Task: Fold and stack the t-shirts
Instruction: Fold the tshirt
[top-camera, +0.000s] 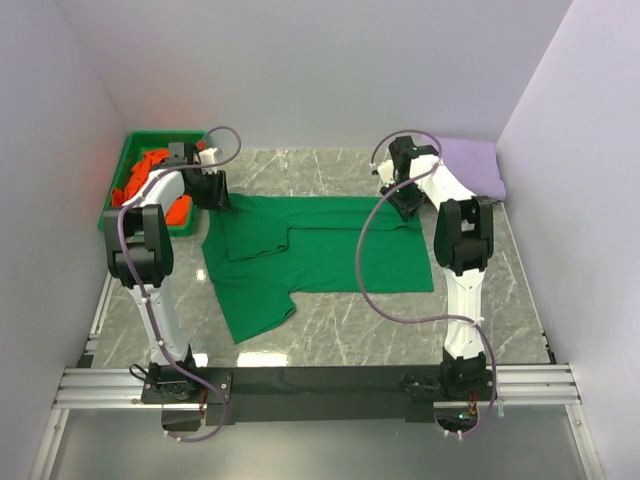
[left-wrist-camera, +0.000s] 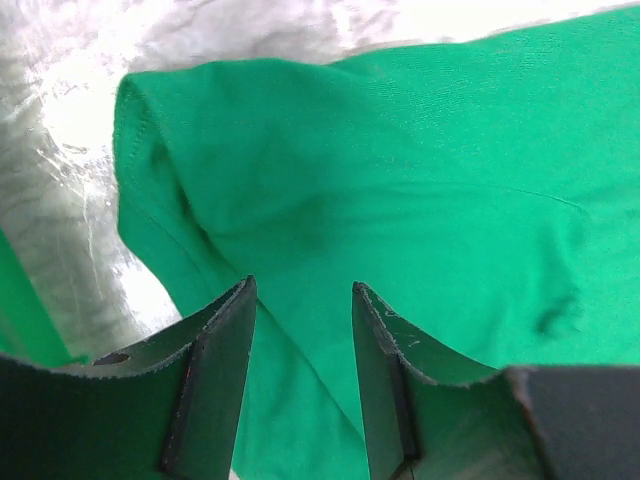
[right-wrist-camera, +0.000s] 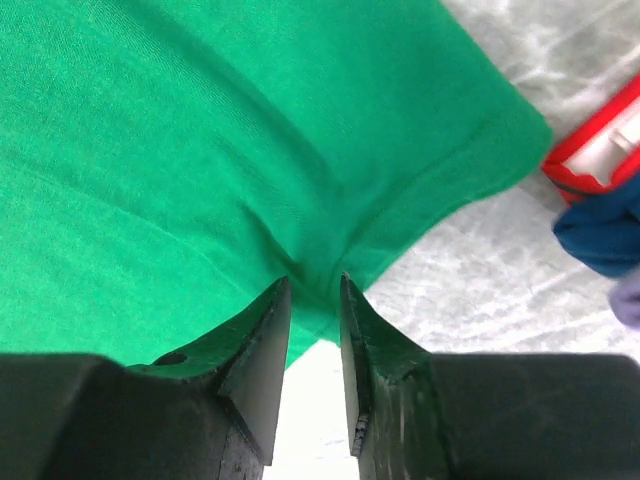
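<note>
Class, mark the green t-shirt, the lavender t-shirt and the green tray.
green t-shirt (top-camera: 330, 255), top external view, middle of its body.
lavender t-shirt (top-camera: 472, 165), top external view, its folded top face.
green tray (top-camera: 155, 136), top external view, its far rim.

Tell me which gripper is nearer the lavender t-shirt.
Right. The right gripper is on the green t-shirt close beside the lavender t-shirt; the left gripper is far off, by the tray.

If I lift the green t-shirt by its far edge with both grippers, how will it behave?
Probably floppy: the green t-shirt lies flat with soft creases, so cloth between grip points would likely sag. It looks thin, so likely light. The sleeve folded onto its body may flop open when lifted.
</note>
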